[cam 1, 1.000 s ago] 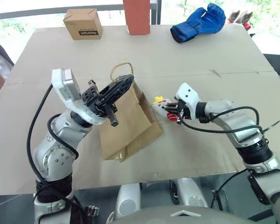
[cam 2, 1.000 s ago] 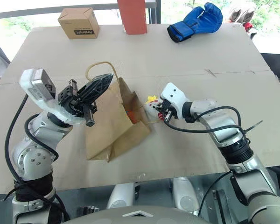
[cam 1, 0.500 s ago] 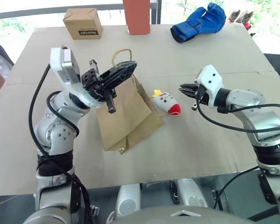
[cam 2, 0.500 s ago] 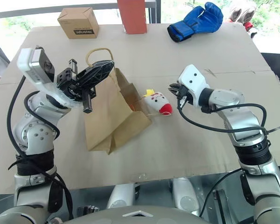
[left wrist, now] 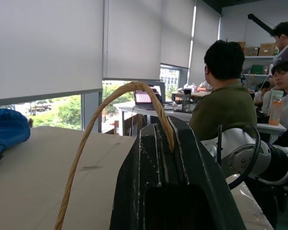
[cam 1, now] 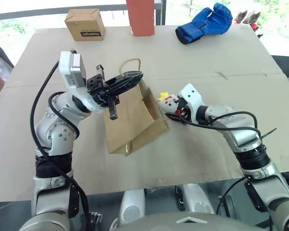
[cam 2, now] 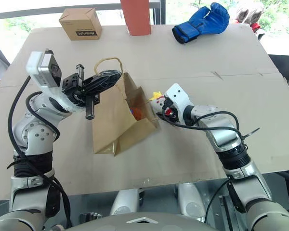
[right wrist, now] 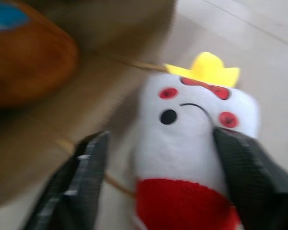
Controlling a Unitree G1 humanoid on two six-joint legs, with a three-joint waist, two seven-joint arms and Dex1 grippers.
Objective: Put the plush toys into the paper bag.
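Cardboard-covered bench point(cam 1: 197, 62) by a bright window; people sit at desks in the room behind. Right tool point(right wrist: 158, 163) has its fingers parted on either side of the white cone plush point(right wrist: 192, 143), one finger against its flank, the other apart from it, not yet clamped. The plush lies on the bench just beside the mouth of the paper bag point(cam 1: 130, 120). Left tool point(cam 1: 126, 82) is closed on the bag's twine handle point(left wrist: 93, 139), lifting the mouth open. The brown bear point(right wrist: 24, 67) sits inside the bag already. Judgement: the plush is light, soft and compressible; grip across the white mid-body, not the red tip. The bag is thin and will crumple if pushed. The small cardboard box point(cam 1: 85, 23) carries a printed label, unreadable. A blue glove point(cam 1: 204, 21) lies far off.
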